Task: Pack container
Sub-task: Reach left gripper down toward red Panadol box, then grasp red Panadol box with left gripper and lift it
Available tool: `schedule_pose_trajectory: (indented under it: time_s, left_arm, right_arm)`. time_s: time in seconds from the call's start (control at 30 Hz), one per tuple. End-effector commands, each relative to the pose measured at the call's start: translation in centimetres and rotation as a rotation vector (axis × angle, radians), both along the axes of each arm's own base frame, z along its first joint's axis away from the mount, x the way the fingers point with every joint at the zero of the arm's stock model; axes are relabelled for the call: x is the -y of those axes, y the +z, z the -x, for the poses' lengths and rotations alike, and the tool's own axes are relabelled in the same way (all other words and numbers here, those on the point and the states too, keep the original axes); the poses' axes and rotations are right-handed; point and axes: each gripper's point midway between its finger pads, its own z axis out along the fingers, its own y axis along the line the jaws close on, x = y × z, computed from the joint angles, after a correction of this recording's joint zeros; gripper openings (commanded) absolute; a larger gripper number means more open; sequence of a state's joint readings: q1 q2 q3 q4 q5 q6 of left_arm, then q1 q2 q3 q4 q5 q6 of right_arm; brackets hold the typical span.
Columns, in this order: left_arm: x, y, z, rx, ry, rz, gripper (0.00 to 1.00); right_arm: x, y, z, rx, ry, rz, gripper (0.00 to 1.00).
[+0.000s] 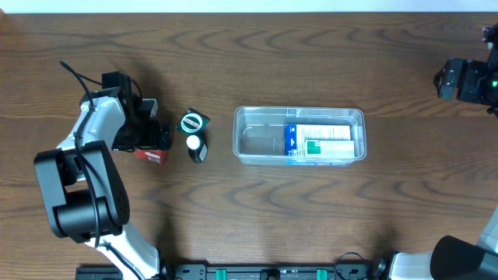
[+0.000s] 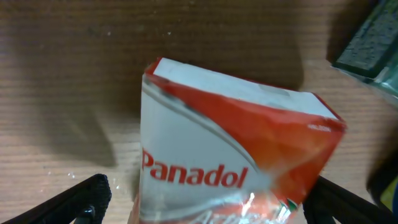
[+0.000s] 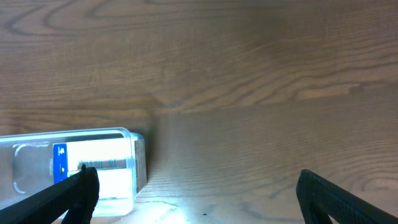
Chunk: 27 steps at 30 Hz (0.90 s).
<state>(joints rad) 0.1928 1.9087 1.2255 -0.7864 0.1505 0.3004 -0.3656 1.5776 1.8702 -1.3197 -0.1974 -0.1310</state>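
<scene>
Brown wood-grain bench (image 1: 257, 47) carries the clear plastic container (image 1: 299, 114) at centre-right, with a blue-and-white carton (image 1: 323, 144) lying in its right half. Well to its left, the left hand (image 2: 211, 190) straddles a red-and-white Panadol box (image 2: 236, 137), fingers wide and seemingly not yet clamped. The right hand (image 3: 196, 183) hangs wide and empty, off to the container's right. The step looks like picking up the Panadol: close, lift, and carry it past the small white-capped bottle (image 1: 195, 146) into the free left half.

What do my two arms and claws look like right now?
Left arm: white links, bulky black joint housings, a thin black cable looping off its wrist. Right arm: black wrist end with a small green light. The left claw and right claw have plain black fingers.
</scene>
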Motion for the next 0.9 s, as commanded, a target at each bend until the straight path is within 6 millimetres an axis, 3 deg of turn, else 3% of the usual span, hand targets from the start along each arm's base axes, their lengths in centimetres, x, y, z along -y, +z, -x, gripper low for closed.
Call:
schedule_pose_trajectory:
  time_s: [0.0, 0.17, 0.5, 0.87]
  left_arm:
    - [-0.15, -0.77, 0.06, -0.018, -0.019, -0.001, 0.98]
    - [-0.11, -1.34, 0.25, -0.035, -0.019, 0.002, 0.99]
    - [-0.10, -1.34, 0.26, -0.036, -0.009, 0.003, 0.78]
    - [-0.18, -0.95, -0.16, -0.041, 0.206, 0.005, 0.70]
  right_arm:
    - [0.25, -0.07, -0.03, -0.002, -0.018, -0.009, 0.99]
    - [0.25, -0.08, -0.02, -0.003, -0.018, -0.010, 0.99]
    - [0.25, -0.07, -0.03, -0.002, -0.018, -0.009, 0.99]
    - [0.25, -0.07, -0.03, -0.002, -0.018, -0.009, 0.99]
